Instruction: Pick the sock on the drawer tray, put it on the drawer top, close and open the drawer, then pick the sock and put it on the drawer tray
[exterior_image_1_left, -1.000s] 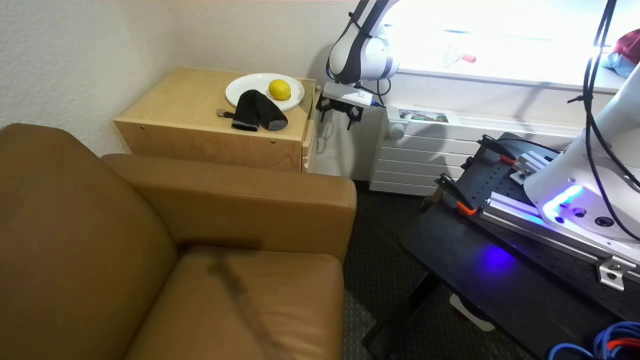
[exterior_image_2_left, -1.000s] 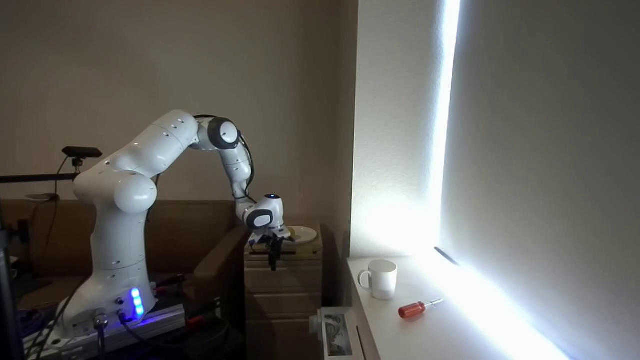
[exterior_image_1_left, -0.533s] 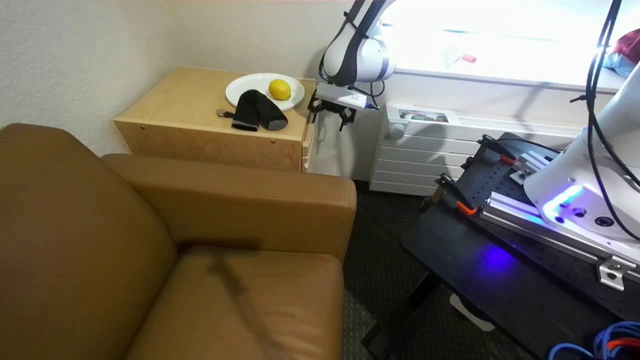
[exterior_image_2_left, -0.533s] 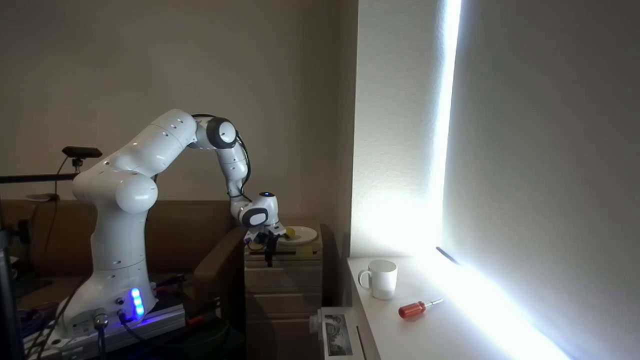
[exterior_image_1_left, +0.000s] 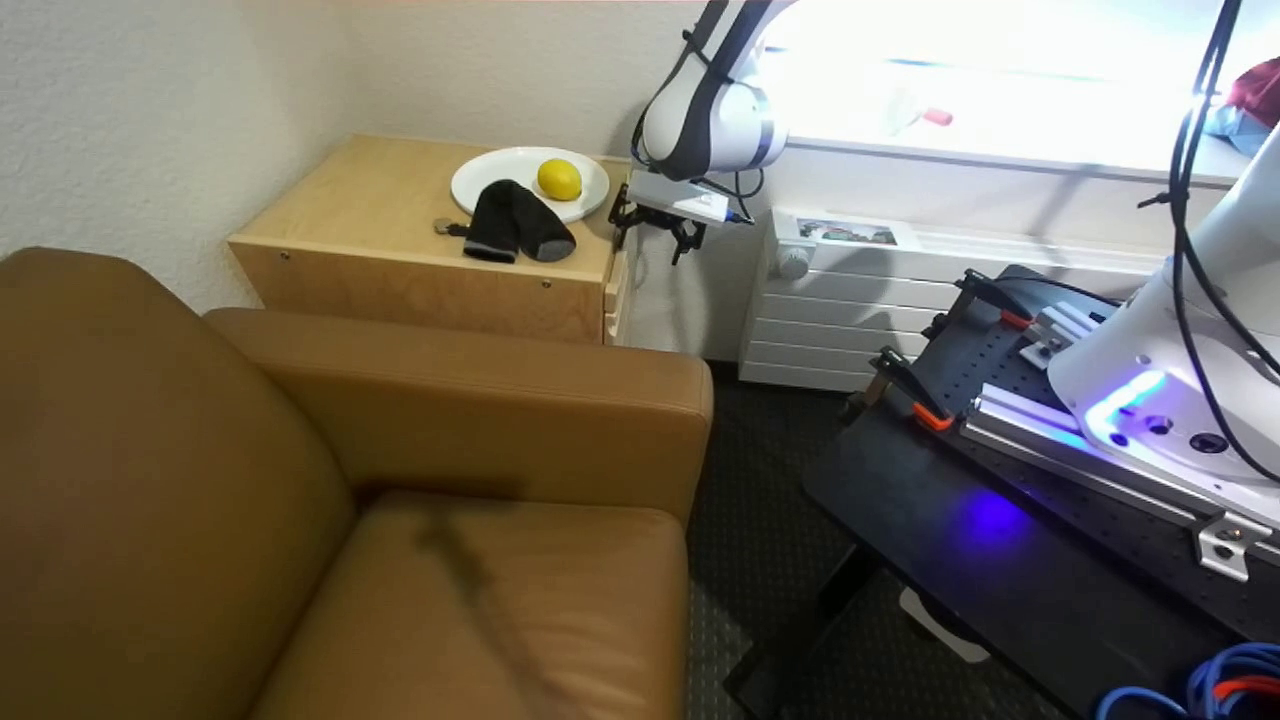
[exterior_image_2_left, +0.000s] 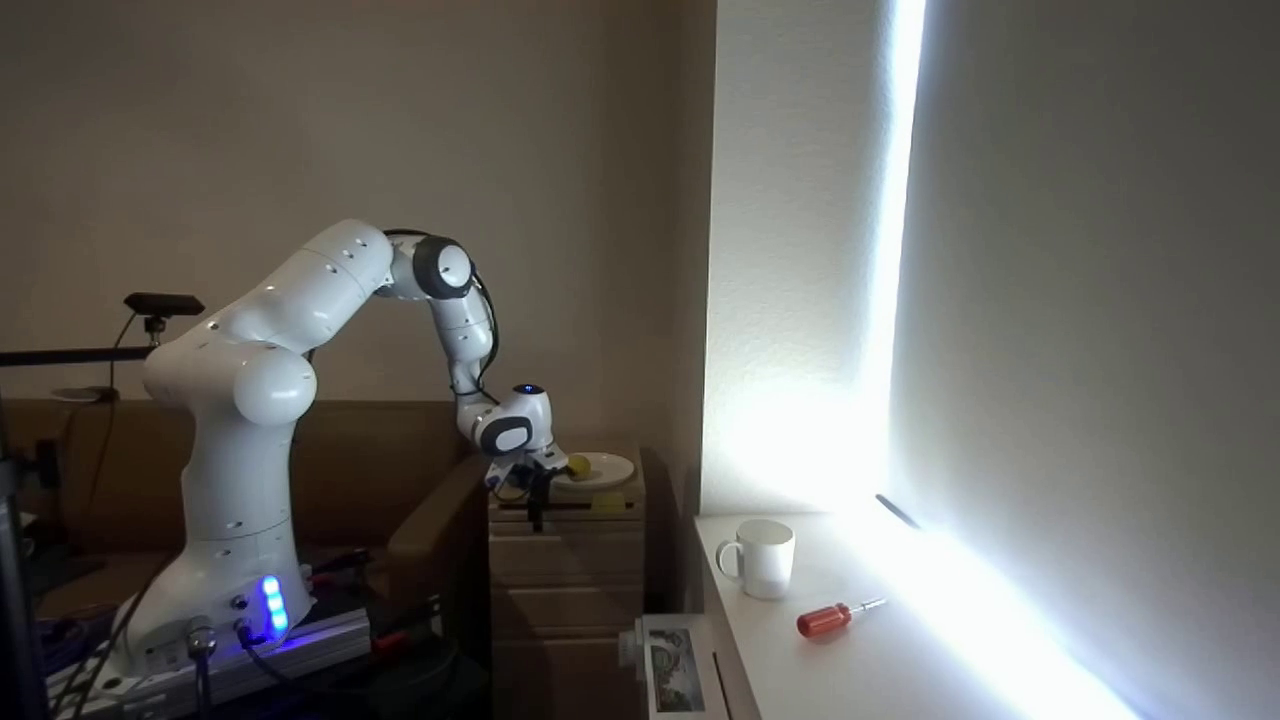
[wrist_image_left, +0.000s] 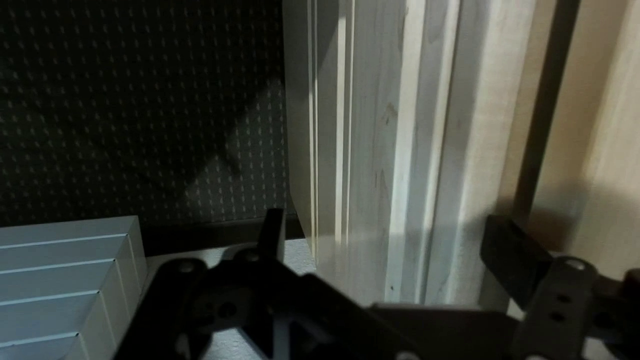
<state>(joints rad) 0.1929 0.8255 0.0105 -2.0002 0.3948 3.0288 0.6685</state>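
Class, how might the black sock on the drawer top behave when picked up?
The black sock is probably floppy, since it lies bent over on itself. Looking like soft cloth, it is likely light for its size. It seems unlikely to roll, as its ends lie spread apart.

Jaws of gripper stand wide apart, light-wood cabinet front visible between; flecked dark carpet upper left, slatted radiator lower left.

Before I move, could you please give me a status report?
Pincer open at the cabinet front, holding nothing. Sock on the drawer top. White plate with yellow fruit right by it, contact unclear, possibly in the way.
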